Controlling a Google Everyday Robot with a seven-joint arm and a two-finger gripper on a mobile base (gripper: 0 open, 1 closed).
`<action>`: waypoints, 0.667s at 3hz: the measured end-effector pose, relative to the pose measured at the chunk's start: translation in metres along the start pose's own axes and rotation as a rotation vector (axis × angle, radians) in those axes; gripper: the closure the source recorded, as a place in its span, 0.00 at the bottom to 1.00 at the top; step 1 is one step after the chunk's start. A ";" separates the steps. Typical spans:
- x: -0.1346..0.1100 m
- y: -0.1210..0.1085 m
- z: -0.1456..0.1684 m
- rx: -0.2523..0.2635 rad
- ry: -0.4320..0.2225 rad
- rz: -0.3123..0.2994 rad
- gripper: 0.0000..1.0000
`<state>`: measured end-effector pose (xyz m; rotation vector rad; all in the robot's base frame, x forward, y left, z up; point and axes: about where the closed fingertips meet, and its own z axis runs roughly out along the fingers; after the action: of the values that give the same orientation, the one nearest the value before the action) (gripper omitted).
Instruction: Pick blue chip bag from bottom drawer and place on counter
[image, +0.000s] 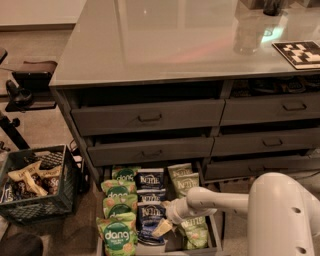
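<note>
The bottom drawer (216, 240) stands pulled open at the foot of the cabinet. In it lie a column of green "dang" bags (118, 235) on the left, three dark-blue Kettle chip bags down the middle, and pale olive Kettle bags (186, 183) on the right. The blue bags are a far one (150, 178), a middle one (148, 212) and a near one (145, 235). My gripper (163, 228) reaches in from the right, down over the near blue bags. The glossy grey counter (165, 40) tops the cabinet.
Two upper drawers (150, 117) with bar handles hang slightly open above. A clear cup (247, 35) and a black-and-white marker tile (299, 52) sit on the counter's right. A dark crate of snacks (35, 184) stands on the floor at left.
</note>
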<state>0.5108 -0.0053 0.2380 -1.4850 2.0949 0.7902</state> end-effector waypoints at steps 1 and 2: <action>0.003 -0.005 0.018 -0.005 0.003 -0.007 0.20; 0.008 -0.010 0.034 -0.022 0.004 -0.008 0.23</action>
<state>0.5192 0.0097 0.2058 -1.5065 2.0887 0.8104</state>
